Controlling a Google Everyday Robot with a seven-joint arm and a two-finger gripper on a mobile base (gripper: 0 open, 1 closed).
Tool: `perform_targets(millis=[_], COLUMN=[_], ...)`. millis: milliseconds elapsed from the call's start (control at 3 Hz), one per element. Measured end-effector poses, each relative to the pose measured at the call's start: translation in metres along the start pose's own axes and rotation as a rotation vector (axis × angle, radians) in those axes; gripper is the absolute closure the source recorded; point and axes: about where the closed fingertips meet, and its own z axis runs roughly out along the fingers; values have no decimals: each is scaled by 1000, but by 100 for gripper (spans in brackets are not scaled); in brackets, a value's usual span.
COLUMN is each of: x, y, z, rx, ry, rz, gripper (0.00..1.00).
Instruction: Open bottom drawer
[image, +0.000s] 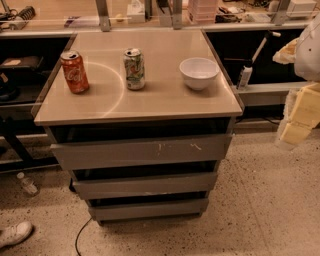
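Nearest, at lower left on the speckled floor (260, 215): toe of a white shoe (15, 234), with a dark cable (80, 237) just right of it, leading toward the cabinet base. Further back at left: clear plastic bottle (27, 184), lying on the floor.

At right edge, apart from the cabinet and higher than its top: gripper (298, 122), clad in yellow padding, touching nothing. Jaw state: open.

Bottom drawer (149, 209): lowest of three grey fronts, just above the floor, plain slat with a dark slot above, well apart from the gripper. Above it: plain middle drawer front (145, 185). Above that: top drawer front (142, 152), marked with white scratches.

On the cabinet top (150, 102): orange soda can (74, 72) upright at left, green-and-white can (134, 68) upright at centre, white bowl (199, 73) at right, all apart from one another.

Beyond: dark shelving on both sides, white bottle (245, 77) on the right shelf, cluttered bench (75, 21) along the top.
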Motion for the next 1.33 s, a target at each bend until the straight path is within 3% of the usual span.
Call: perform_targets(millis=[333, 667, 1000, 1333], x=[0, 1, 0, -8], y=[0, 12, 40, 75], z=[0, 22, 82, 162], rx=[0, 3, -37, -115], ry=[0, 1, -33, -36], rz=[0, 26, 99, 102], gripper=[0, 0, 0, 0])
